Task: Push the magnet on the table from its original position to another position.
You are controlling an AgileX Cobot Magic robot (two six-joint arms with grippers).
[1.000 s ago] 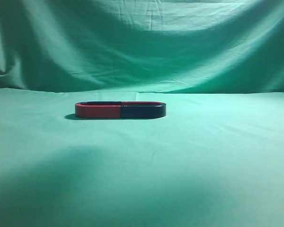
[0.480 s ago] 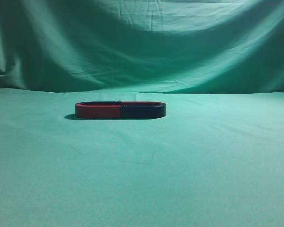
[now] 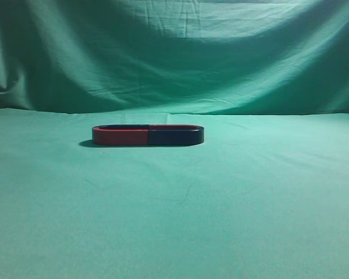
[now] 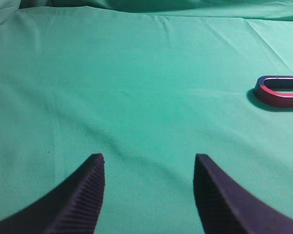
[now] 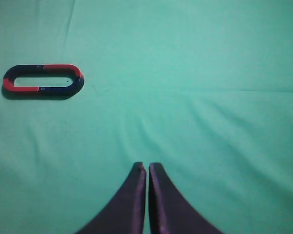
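The magnet (image 3: 175, 136), dark navy on its visible side with a thin red strip on top, lies flat on the table (image 3: 250, 203). It is joined end to end with a red-sided U-shaped magnet (image 3: 121, 136), and the two form one oval. In the right wrist view the magnet (image 5: 63, 89) is the right half of the oval, far up and left of my shut, empty right gripper (image 5: 147, 166). My left gripper (image 4: 149, 158) is open and empty over bare cloth. Only the red-sided magnet's end (image 4: 278, 95) shows at that view's right edge. Neither gripper shows in the exterior view.
The green backdrop (image 3: 174, 52) hangs behind the table's far edge. Wrinkled green cloth spreads on all sides of the oval.
A dark shadow on the front left of the cloth one second ago has gone. The magnets have not moved.
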